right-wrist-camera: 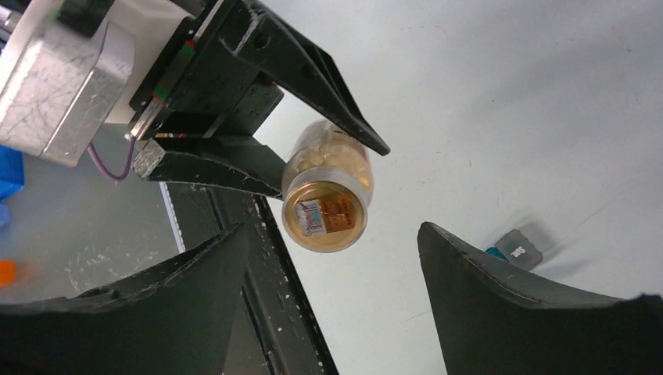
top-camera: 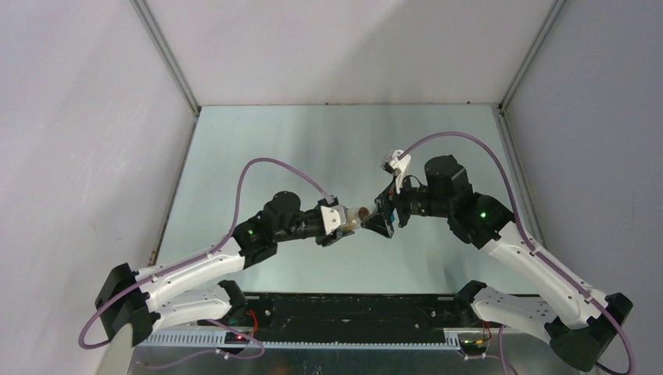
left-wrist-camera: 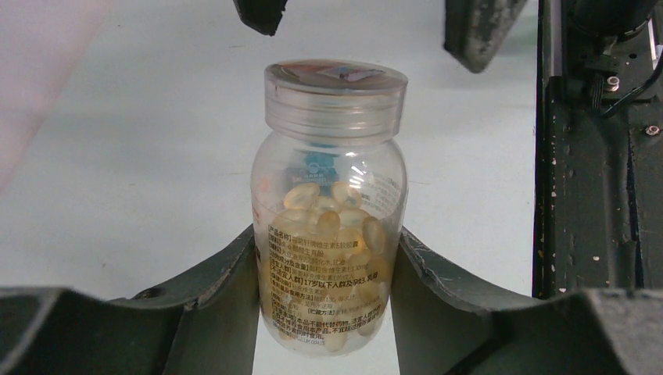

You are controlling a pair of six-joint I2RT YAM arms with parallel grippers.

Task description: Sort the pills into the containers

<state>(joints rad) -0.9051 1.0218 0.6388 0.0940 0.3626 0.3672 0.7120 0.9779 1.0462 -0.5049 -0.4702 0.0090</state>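
Pills (left-wrist-camera: 328,223), pale yellow softgels, sit in a clear plastic bottle (left-wrist-camera: 328,312) clamped mid-air by the left gripper (top-camera: 338,226), its clear screw cap (left-wrist-camera: 336,98) facing the wide-spread right gripper (right-wrist-camera: 328,234), probably for unscrewing; the tiny teal-blue, grey-faced case (right-wrist-camera: 518,248) lies on the table (right-wrist-camera: 547,94).

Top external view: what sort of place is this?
Probably a robot test cell in a laboratory, not a home: plain grey walls enclose a table, and the cabled left arm and right arm are bolted at its near edge.
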